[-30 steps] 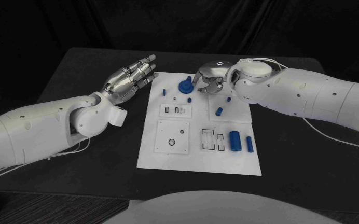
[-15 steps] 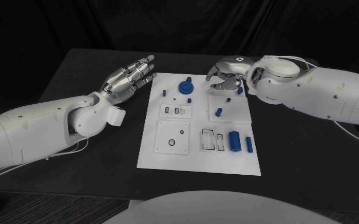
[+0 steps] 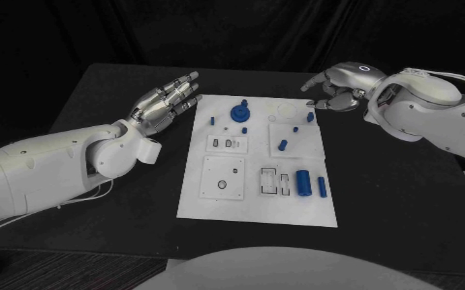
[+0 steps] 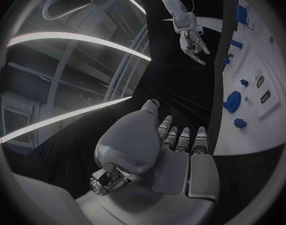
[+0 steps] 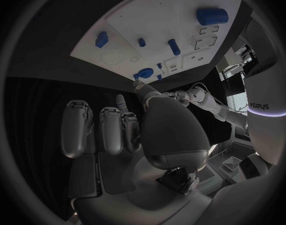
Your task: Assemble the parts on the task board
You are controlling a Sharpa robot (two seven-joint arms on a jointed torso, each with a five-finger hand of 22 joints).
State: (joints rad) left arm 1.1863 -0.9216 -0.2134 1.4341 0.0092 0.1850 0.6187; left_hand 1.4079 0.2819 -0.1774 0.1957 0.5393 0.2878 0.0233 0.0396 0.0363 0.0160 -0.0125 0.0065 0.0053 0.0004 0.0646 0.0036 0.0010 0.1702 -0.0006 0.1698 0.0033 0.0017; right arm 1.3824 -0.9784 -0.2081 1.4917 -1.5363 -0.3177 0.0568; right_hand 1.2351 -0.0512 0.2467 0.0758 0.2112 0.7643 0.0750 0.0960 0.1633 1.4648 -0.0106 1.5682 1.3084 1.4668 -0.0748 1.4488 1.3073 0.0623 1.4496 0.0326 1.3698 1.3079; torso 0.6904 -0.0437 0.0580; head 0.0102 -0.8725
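The white task board (image 3: 254,199) lies in the middle of the table. On it are a round blue part (image 3: 238,112), several small blue pegs such as one (image 3: 283,145) and another (image 3: 310,117), a thick blue cylinder (image 3: 304,182) and a slim peg (image 3: 322,186). My left hand (image 3: 166,102) hovers flat beside the board's far left corner, fingers stretched out, holding nothing. My right hand (image 3: 336,88) hangs off the board's far right corner, fingers apart and empty. The right wrist view shows its fingers (image 5: 102,130) apart, with the board (image 5: 118,20) beyond them. My left hand (image 4: 174,150) shows beside the board (image 4: 268,122) in its own wrist view.
The black table (image 3: 107,102) extends on both sides of the board. The board has a square plate with a hole (image 3: 223,177) and slotted recesses (image 3: 276,180) near its front half. A dark curtain closes off the back.
My right hand has drawn back to the right, from over the board's far middle to beyond its far right corner, uncovering a small blue peg there. The left hand has stayed still.
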